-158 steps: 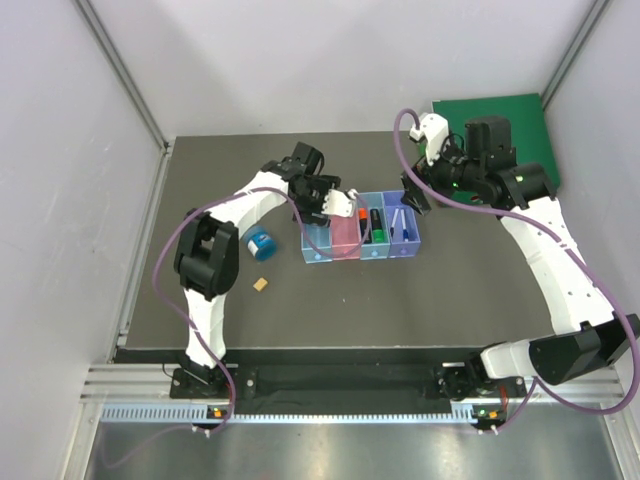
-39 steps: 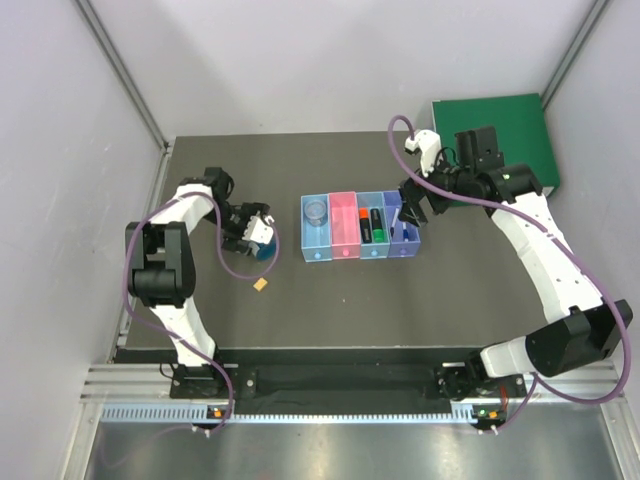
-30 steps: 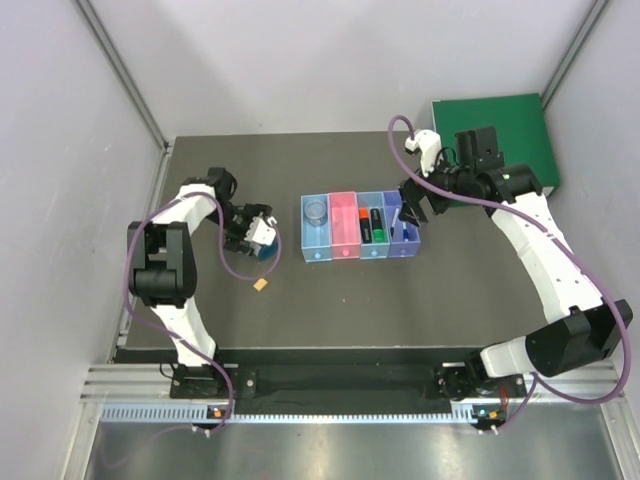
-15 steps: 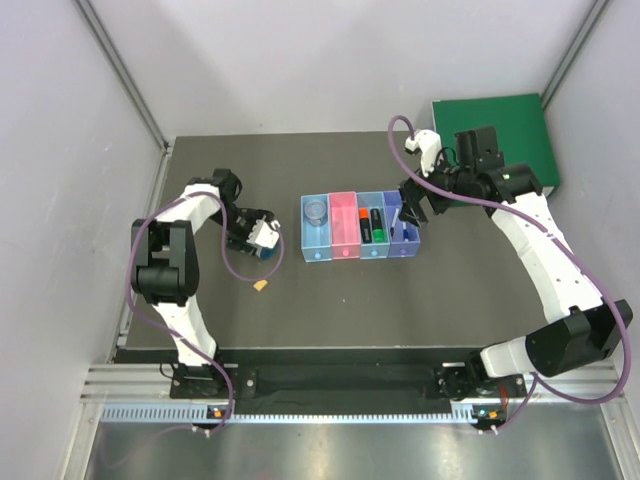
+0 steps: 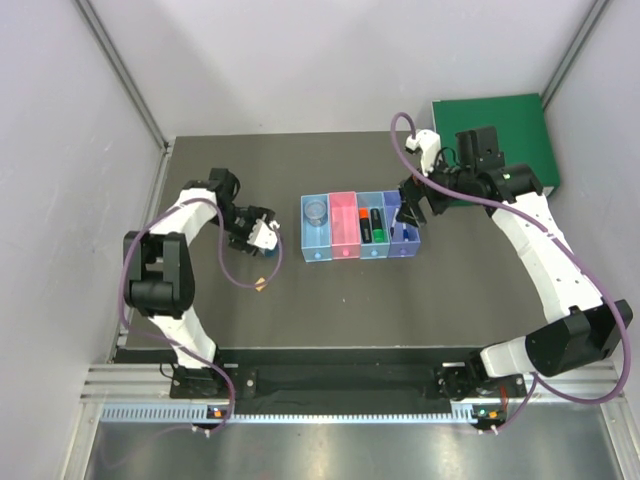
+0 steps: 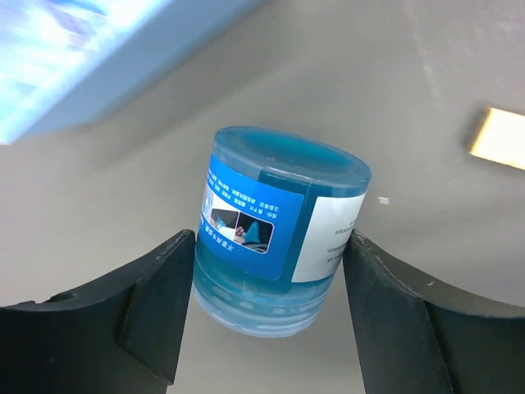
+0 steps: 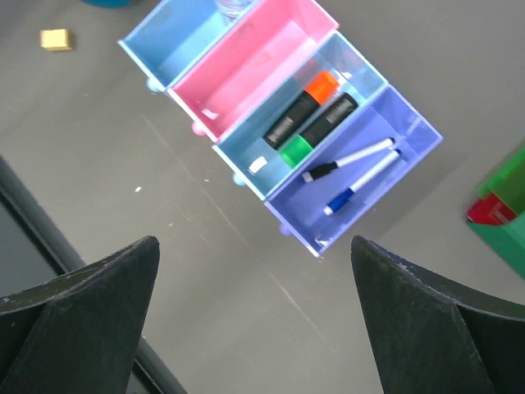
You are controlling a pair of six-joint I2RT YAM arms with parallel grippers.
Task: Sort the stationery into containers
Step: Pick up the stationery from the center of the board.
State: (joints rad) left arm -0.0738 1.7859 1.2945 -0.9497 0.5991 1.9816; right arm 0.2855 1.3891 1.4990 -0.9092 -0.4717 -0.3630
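Observation:
My left gripper (image 6: 269, 246) is shut on the blue round tin (image 6: 279, 230), one finger on each side of it. The top view puts this gripper (image 5: 262, 238) left of the containers (image 5: 318, 254), a row of light blue, pink, light blue and purple bins. A clear jar (image 5: 316, 212) lies in the first blue bin. Two highlighters (image 7: 308, 115) with orange and green caps fill the third bin. Two white pens (image 7: 353, 168) lie in the purple bin (image 7: 394, 123). The tiny orange block (image 5: 261, 284) rests on the table. My right gripper (image 5: 408, 208) hangs open above the purple end, empty.
A large green binder (image 5: 500, 130) lies at the back right corner, with its edge in the right wrist view (image 7: 504, 205). Grey walls close in the dark table (image 5: 450, 300) on three sides. The black rail (image 5: 340, 378) runs along the near edge.
The left gripper's fingers have closed in on the blue tin, and the left arm moved well to the left. The right arm has moved down a little and turned slightly.

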